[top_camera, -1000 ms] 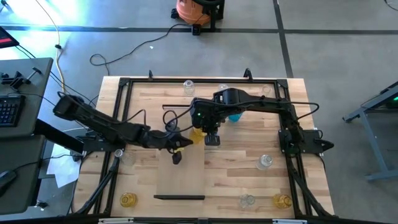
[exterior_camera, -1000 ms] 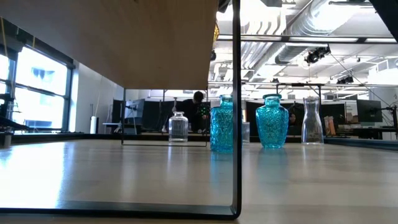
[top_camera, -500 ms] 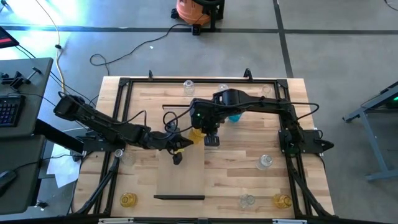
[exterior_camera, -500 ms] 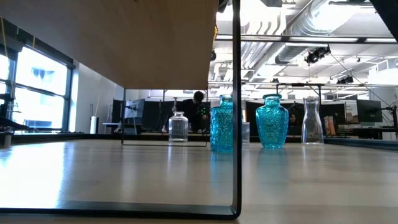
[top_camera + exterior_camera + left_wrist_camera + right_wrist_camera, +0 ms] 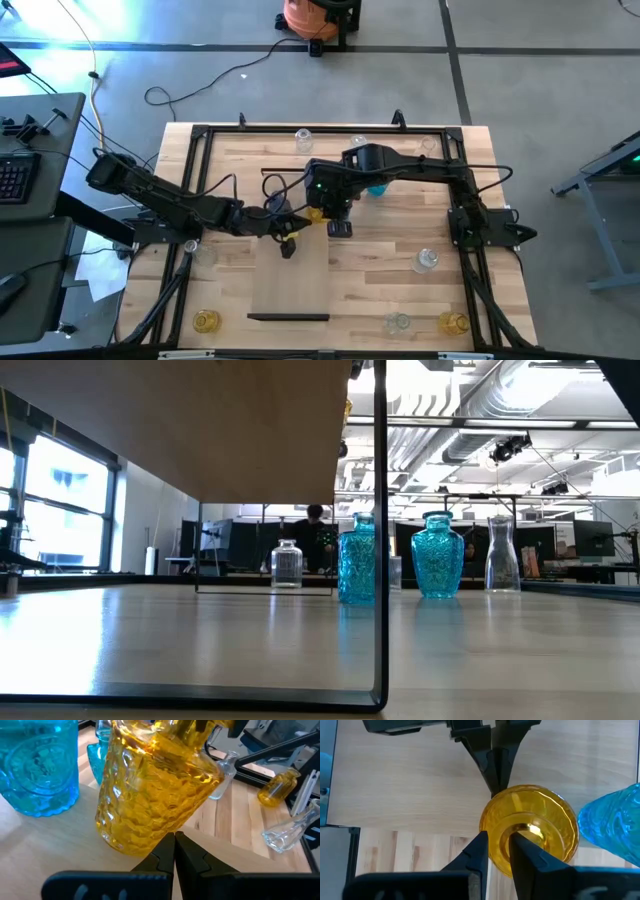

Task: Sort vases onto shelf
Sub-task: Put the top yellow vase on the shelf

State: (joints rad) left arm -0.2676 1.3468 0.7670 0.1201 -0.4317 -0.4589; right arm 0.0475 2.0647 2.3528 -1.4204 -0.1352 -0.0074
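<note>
The yellow vase [image 5: 155,790] is found at the far end of the shelf [image 5: 290,285], directly in front of the left gripper [image 5: 174,840] and directly beneath the right gripper [image 5: 499,845]. It is seen leaning, not standing square on its base. The left gripper is clenched with nothing in it, and its closed tip is set against the lower body of the vase. The right gripper is placed over the vase's mouth and neck, but whether the neck is clasped or has been let go cannot be told. The vase is judged to be light, rigid and brittle. Its patterned glass wall is likely to be slippery against hard pads, so a hard squeeze or a knock is to be avoided. The best hold is judged to be at the narrow neck just below the rim, where the flare would stop a slide. The round body is too wide and too curved to be pinched safely. Because it is tilted, the vase could topple or roll if it were released or pushed further. A blue vase [image 5: 40,765] stands just beside it, beyond the left gripper's tip, and could be struck. The desk [image 5: 400,280] is covered by the shelf under both grippers.
</note>
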